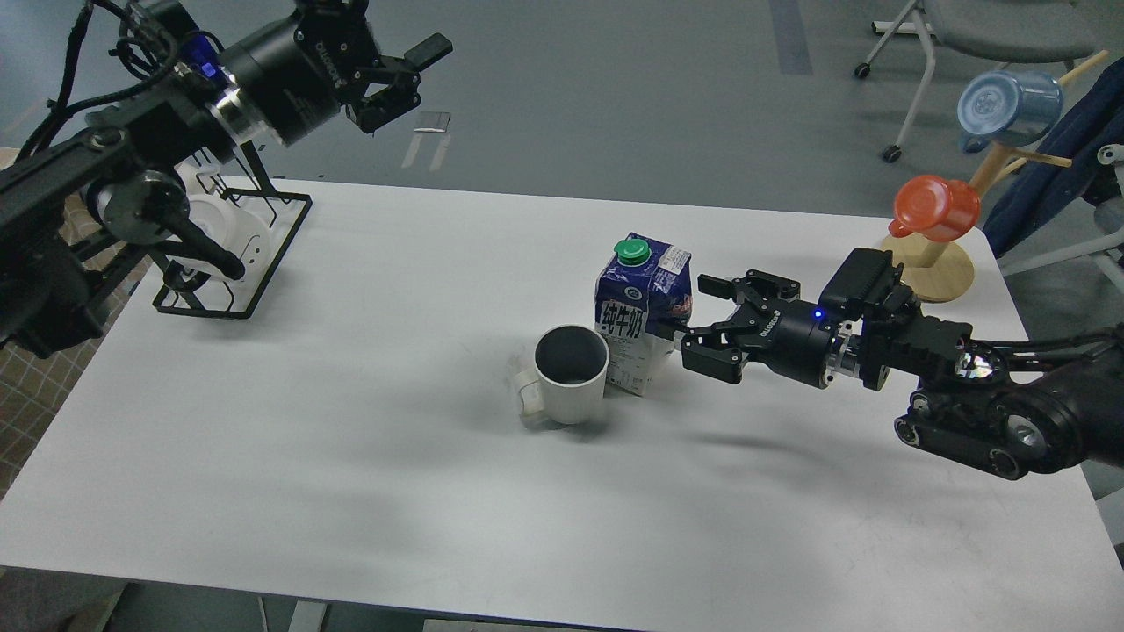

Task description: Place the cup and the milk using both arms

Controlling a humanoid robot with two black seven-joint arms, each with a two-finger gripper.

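Observation:
The off-white mug (569, 379) with a dark inside stands near the table's middle, handle to the lower left. The blue and white milk carton (639, 314) with a green cap stands upright just behind and right of it, touching or nearly touching. My right gripper (702, 314) is open just to the right of the carton, its fingers apart, the tip of the nearer one still at the carton's side. My left gripper (406, 72) is open and empty, raised high above the table's far left corner.
A black wire rack (230, 247) with white cups stands at the far left. A wooden cup tree (933, 263) with an orange cup (936, 207) and a blue cup (1006, 105) stands at the far right. A chair stands beyond the table.

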